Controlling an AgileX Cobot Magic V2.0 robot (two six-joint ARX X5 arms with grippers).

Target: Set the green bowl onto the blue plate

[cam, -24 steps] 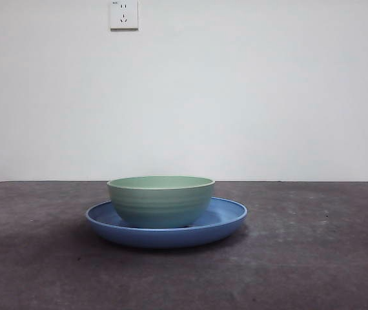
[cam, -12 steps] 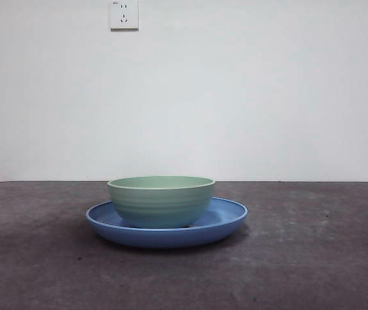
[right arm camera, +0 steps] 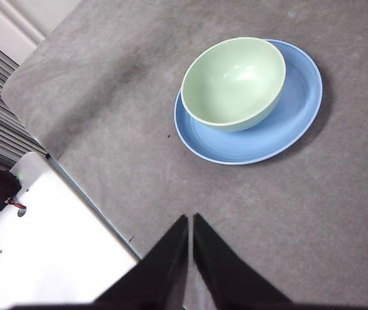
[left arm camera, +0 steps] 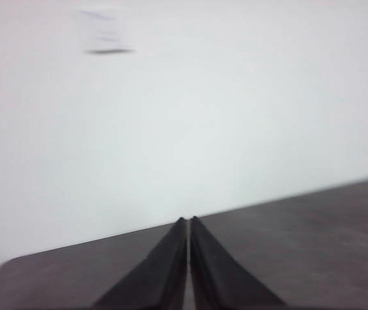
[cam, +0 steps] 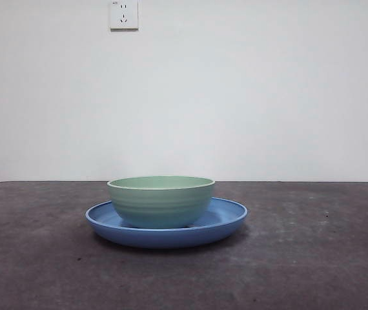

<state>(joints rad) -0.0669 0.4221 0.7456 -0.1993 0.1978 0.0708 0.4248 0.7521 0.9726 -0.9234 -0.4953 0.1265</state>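
I see the green bowl (cam: 161,201) sitting upright on the blue plate (cam: 226,219), and the plate rests flat on the dark grey table (cam: 313,258). From the front the bowl stands a little left of the plate's middle, so more blue rim shows on the right side than on the left. A white wall socket (cam: 124,14) hangs on the wall high above them.

My right gripper (right arm camera: 190,223) is up above the table, well apart from the dishes, with its two black jaws pressed together and nothing between them. Looking down from that wrist I see the bowl (right arm camera: 234,82) lying toward one edge of the plate (right arm camera: 287,123), its pale inside empty. A white panel (right arm camera: 48,252) borders the table edge nearby.

My left gripper (left arm camera: 188,223) is likewise closed on nothing, its jaws meeting at the tips, and it faces the blank wall across the table's far edge.
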